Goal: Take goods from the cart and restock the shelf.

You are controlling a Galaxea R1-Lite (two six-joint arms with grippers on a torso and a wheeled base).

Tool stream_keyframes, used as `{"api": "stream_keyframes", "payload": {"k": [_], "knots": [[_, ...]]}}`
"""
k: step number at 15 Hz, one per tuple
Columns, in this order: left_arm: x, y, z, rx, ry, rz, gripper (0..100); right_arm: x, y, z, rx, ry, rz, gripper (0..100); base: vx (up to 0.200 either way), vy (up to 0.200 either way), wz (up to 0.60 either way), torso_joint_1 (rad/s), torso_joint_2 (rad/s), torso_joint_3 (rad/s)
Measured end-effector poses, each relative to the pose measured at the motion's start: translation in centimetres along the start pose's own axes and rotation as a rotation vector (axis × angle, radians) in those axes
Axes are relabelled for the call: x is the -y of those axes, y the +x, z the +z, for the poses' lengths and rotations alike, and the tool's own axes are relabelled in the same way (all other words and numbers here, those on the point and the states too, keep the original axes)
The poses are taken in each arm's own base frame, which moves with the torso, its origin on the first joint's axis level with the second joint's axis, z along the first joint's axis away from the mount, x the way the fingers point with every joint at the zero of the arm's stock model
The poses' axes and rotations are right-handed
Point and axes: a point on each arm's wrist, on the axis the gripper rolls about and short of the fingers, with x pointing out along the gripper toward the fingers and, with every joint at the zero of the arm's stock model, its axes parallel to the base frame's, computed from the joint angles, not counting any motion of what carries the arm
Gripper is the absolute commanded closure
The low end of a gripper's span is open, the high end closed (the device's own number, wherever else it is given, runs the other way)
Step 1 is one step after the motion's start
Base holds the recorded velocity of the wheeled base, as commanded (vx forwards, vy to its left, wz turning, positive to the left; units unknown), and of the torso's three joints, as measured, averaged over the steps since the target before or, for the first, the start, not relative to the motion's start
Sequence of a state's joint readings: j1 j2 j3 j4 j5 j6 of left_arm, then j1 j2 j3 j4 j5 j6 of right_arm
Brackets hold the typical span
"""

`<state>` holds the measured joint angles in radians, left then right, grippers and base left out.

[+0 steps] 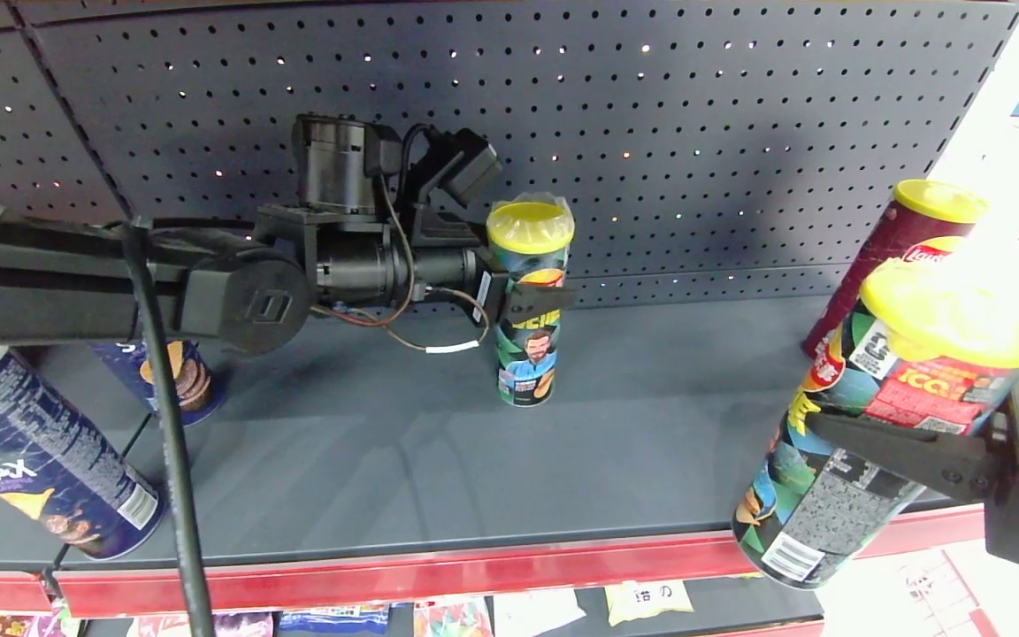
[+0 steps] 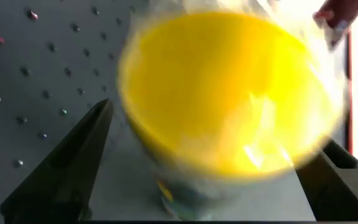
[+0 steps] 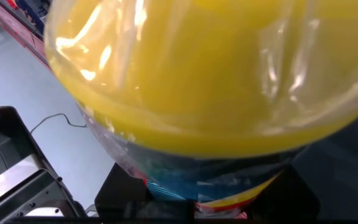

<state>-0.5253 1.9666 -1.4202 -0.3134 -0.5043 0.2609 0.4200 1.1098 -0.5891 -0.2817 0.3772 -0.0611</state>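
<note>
Shelf (image 1: 386, 478): dark grey board, pegboard back (image 1: 651, 106), red front rail (image 1: 386, 575).

Left tool (image 1: 527, 305): out over the middle of the shelf, toward the far side. Its fingers (image 2: 67, 174) are open on either side of the mid-shelf can (image 1: 529, 354), around the upper body just below the lid. The can is teal and green with a yellow lid under clear film. It stands upright with its base down on the board, near the pegboard but apart from it. From the left wrist, the yellow lid (image 2: 229, 93) sits between the two dark fingers.

Right tool (image 1: 863, 442): at the near right, by the shelf front. It is clamped across the body of the tilted can (image 1: 907, 372), same teal print and yellow lid. The top leans right, and the base hangs over the red rail, off the board. Its lid (image 3: 216, 74) sits close under the right wrist camera.

Other stock: dark red cans (image 1: 903, 239) leaning at far right. A blue can (image 1: 49, 469) leans at near left, and a second blue can (image 1: 182, 376) stands behind the left arm.
</note>
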Motion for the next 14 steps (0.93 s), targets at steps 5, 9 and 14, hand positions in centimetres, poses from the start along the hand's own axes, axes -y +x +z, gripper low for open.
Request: {"api": "stream_keyframes", "payload": {"k": [5, 9, 14], "knots": [[-0.4, 1.2, -0.2, 0.002, 0.003, 0.007, 100, 0.0, 0.0, 0.0, 0.002, -0.001, 0.000, 100, 0.000, 0.000, 0.00, 0.000, 0.00, 0.000], [0.0, 1.7, -0.6, -0.004, -0.001, -0.012, 100, 0.1, -0.1, 0.0, 0.002, 0.002, -0.007, 100, 0.000, 0.000, 0.00, 0.000, 0.00, 0.000], [1.3, -0.2, -0.7, -0.017, -0.024, -0.080, 100, 0.2, -0.1, 0.0, 0.000, 0.004, -0.012, 100, 0.000, 0.000, 0.00, 0.000, 0.00, 0.000]]}}
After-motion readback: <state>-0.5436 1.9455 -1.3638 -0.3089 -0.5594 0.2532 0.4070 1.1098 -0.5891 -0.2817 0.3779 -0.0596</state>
